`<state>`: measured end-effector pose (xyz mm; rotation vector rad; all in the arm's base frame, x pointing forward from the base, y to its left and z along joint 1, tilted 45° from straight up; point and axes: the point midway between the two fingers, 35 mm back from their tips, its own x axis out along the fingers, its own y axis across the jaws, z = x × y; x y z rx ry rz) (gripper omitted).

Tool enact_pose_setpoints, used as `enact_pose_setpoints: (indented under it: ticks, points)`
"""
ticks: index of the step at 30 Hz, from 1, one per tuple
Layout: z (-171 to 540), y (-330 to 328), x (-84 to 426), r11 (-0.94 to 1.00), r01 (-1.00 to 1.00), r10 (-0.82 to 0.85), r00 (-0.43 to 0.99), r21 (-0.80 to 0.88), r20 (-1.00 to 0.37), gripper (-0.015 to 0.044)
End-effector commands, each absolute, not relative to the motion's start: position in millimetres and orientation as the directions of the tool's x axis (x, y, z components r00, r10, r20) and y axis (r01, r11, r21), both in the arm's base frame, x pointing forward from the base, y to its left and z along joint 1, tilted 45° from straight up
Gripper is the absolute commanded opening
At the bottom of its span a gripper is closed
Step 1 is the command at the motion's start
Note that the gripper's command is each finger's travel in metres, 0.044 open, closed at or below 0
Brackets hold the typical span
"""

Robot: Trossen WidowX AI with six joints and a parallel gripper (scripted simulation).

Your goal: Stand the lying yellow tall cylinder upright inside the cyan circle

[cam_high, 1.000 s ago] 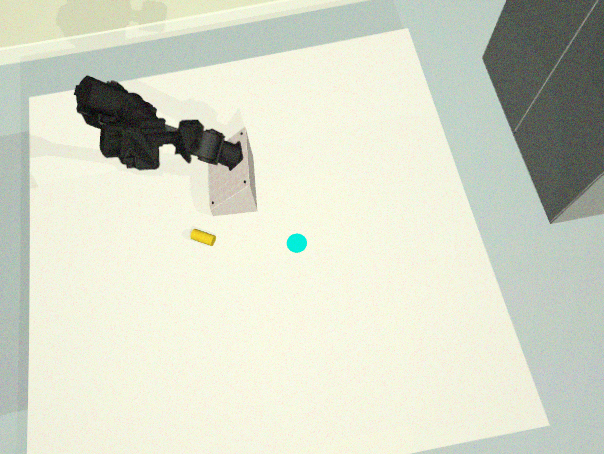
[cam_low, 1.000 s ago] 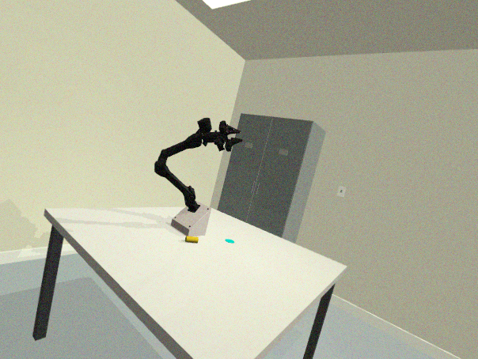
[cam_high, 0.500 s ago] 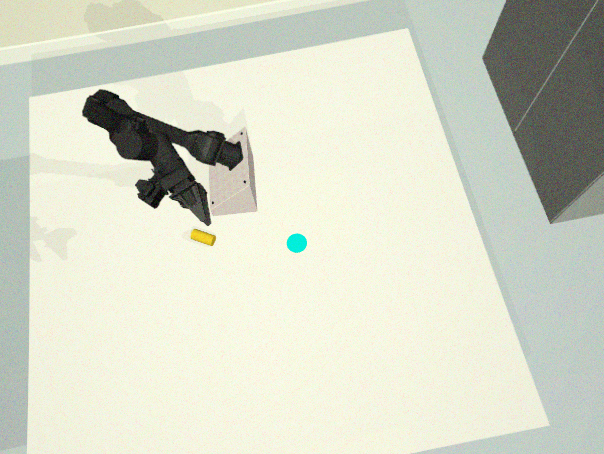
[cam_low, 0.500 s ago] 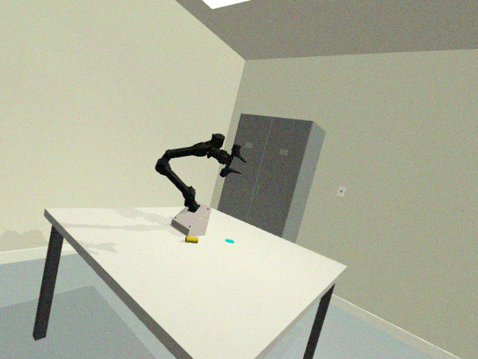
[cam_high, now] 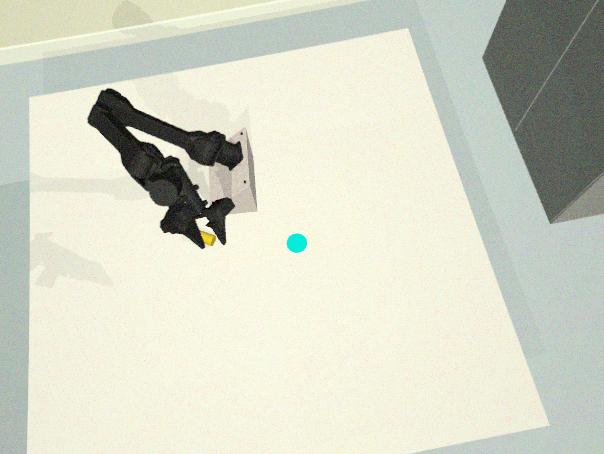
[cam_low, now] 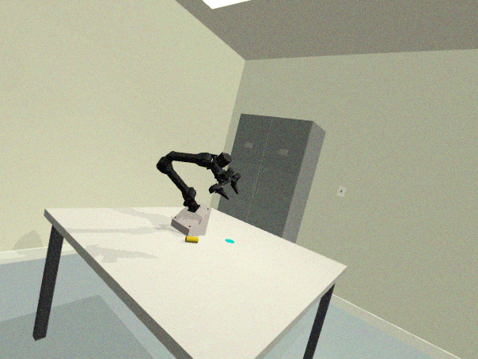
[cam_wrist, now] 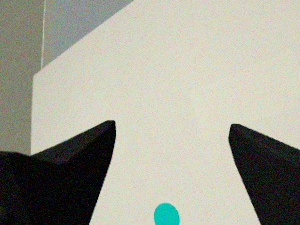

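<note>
Clock directions are read off the top view, 12 at its upper edge.

My end effector is open: fingers apart, nothing gripped. Exterior view puts it well above the bench, fingertips angled downward.

Yellow cylinder: lying on its side on the bench, outside the target. From above, one of my fingers partly covers it; this is overlap, not contact.

Cyan circle: at 3 o'clock from the cylinder, apart from it. In the wrist view it sits at 6 o'clock, cut off by the lower edge.

Mounting block: at 1 o'clock from the cylinder. My arm has its elbow toward 10 o'clock of the block. Grey cabinet: beyond the bench, toward 2 o'clock.
</note>
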<state>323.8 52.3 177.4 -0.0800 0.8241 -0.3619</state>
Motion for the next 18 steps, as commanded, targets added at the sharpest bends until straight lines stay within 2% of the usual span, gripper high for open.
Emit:
enact_pose_setpoints:
  ticks: [1,5,9,15,18]
  points:
    - [134.2,-3.5,289.5,0.821,-0.024,-0.515,0.403,-0.571,-0.757,0.0309]
    - [119.1,-29.3,267.4,0.729,-0.239,-0.580,0.282,-0.641,-0.764,0.0309]
    - [106.8,-52.7,242.5,0.631,-0.466,-0.632,0.154,-0.620,-0.759,0.0309]
    - [93.9,-82.5,201.0,0.490,-0.766,-0.684,-0.042,-0.417,-0.728,0.0309]
    - [91.4,-89.9,188.2,0.452,-0.831,-0.694,-0.099,-0.324,-0.714,0.0309]
